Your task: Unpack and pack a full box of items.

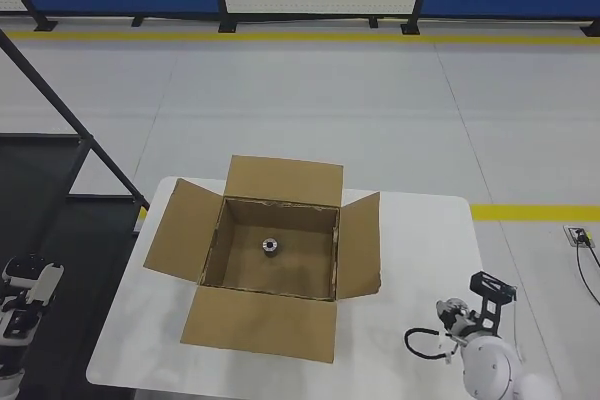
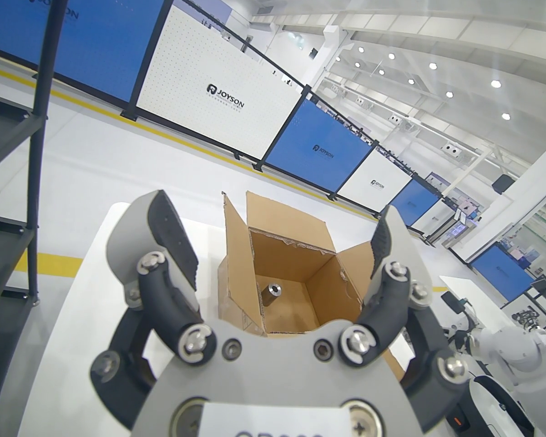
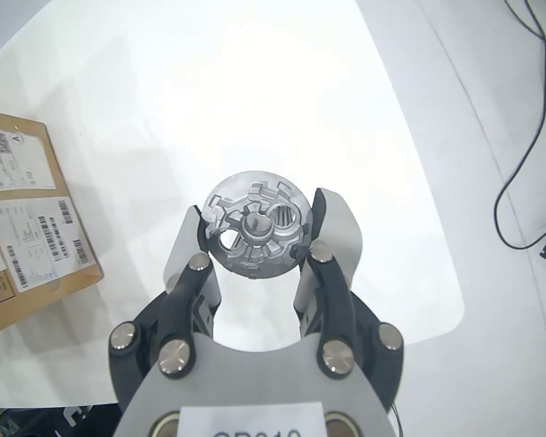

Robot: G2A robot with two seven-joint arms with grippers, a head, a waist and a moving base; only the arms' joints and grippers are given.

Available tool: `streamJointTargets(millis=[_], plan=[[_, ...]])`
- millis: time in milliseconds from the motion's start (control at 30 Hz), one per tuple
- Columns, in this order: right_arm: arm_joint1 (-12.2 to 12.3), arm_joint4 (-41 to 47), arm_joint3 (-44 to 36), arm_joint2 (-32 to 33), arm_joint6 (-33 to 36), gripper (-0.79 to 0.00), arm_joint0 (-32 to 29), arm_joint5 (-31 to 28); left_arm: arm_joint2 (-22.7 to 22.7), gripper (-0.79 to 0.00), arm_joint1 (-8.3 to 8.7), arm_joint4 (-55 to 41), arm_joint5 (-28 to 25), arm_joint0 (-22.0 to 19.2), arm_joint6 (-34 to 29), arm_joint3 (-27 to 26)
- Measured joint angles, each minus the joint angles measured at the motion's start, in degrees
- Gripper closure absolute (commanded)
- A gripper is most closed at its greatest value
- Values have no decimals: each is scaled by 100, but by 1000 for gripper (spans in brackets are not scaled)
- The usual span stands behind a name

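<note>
An open cardboard box (image 1: 270,250) stands in the middle of the white table (image 1: 425,240), flaps spread outward. On its floor stands one small metal cylinder (image 1: 270,245), also seen in the left wrist view as the cylinder (image 2: 271,295) inside the box (image 2: 327,284). My right gripper (image 3: 258,225) is shut on a round grey metal disc (image 3: 255,229) with cut-outs and a central hub, held above the table near its front right corner, beside the box's labelled flap (image 3: 32,229). My left gripper (image 2: 275,225) is open with nothing in it, off the table's left side, facing the box.
A black metal rack (image 1: 50,150) stands left of the table, close to the left arm (image 1: 20,300). Black cables (image 1: 592,265) lie on the floor at the right. The right arm (image 1: 475,335) is at the table's front right corner.
</note>
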Motion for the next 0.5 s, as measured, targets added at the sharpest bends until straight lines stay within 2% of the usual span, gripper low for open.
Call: streamJointTargets(millis=[167,367,400,433,467,500], plan=[[-22,204,597,-140,-564,0,126,-41,0,-785,0,0,0,0,0,0],[-25,78,1104,-225,-586,-3,385,126,0,-785,0,0,0,0,0,0],[-23,74,1157,-218,-566,-120,426,133,0,-785,0,0,0,0,0,0],[-22,109,1210,-204,-551,-286,475,119,0,-785,0,0,0,0,0,0],[-20,147,1241,-189,-550,-613,502,94,0,-785,0,0,0,0,0,0],[-17,173,1270,-176,-552,-736,520,69,0,-785,0,0,0,0,0,0]])
